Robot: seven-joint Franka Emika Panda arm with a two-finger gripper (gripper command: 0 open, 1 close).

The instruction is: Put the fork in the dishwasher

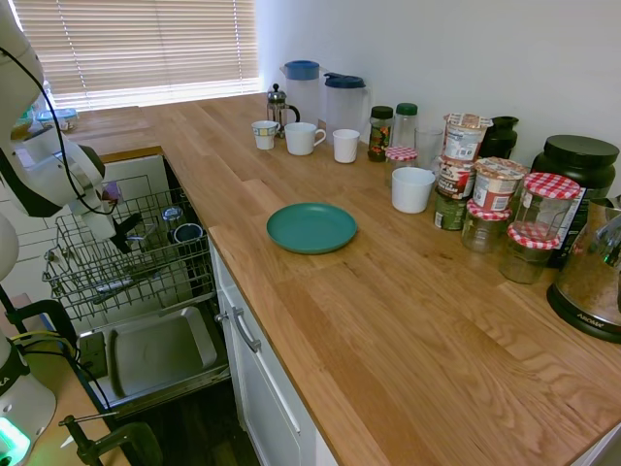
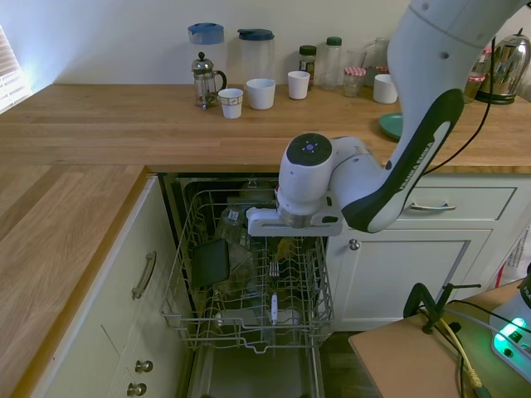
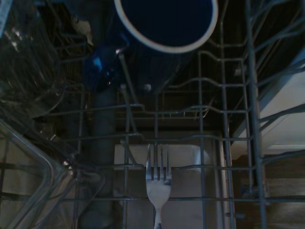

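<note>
Silver fork (image 2: 274, 269) sits tines-up in the dishwasher (image 2: 249, 282) rack; whether the hand (image 2: 286, 245) grips it cannot be told.

Below my fingers the fork (image 3: 157, 179) is gleaming, smooth polished metal. Around it the rack (image 2: 309, 311) is showing thin, grey coated wire. A glossy blue mug (image 3: 162, 28) is shining beyond my fingertips, beside clear glassware (image 3: 26, 67).

Hardly any print can be read: the labels on the jars (image 1: 454, 170) near the worktop's back edge are too small to make out, and the kettle base (image 1: 585, 316) at its right edge bears illegible lettering
</note>
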